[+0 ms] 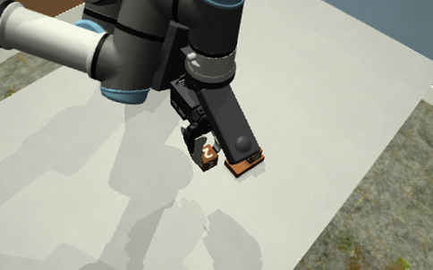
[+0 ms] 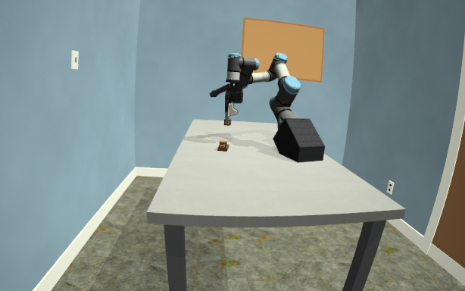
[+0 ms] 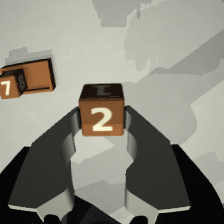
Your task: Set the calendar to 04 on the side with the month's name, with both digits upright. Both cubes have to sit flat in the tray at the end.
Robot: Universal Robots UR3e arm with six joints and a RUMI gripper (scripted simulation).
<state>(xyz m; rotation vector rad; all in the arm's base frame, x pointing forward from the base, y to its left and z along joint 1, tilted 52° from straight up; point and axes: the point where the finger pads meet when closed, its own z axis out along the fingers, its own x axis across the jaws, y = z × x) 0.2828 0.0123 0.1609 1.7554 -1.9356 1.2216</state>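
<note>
My gripper point(image 1: 207, 151) point(image 2: 227, 120) point(image 3: 103, 108) is shut on a brown cube, one jaw on each side, held above the table. The held cube point(image 1: 208, 160) point(image 3: 101, 125) shows a white 2 toward the wrist camera and a dark face with a mark like a 1 or I beyond it. The brown tray point(image 1: 238, 170) point(image 2: 223, 149) point(image 3: 40, 75) stands on the table, apart from the held cube. The other cube point(image 1: 255, 156) point(image 2: 223, 143) point(image 3: 9, 87) is at one end of the tray, showing 7 and 8 in the wrist view. The month's name is not legible.
The pale table point(image 1: 327, 116) point(image 2: 265, 182) carries the tray and the robot's dark base point(image 2: 303, 142). In the top view a long black part point(image 1: 230, 122) of the arm's tool hangs over part of the tray and its cube. Arm shadows cross the table.
</note>
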